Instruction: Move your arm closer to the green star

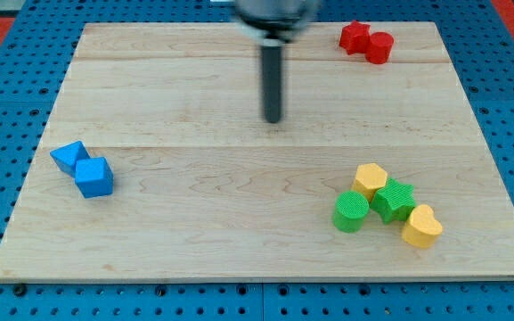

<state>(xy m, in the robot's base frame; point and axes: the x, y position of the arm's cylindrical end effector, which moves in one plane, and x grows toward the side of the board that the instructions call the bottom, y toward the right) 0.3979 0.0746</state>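
Single camera view: looks down at a slant from the near edge onto the pale wooden board surface (194,223), which fills most of the frame; blue perforated base (7,36) borders it; the far edge narrows toward the view's top.

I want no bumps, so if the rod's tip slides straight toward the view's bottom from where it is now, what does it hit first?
Probably nothing: my tip sits at the board's upper middle, and the wood below it looks free to the table edge, though depth is uncertain.

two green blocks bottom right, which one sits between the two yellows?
The green star: it sits between the yellow block above and the yellow block below. The green cylinder sits to the view's left of it.
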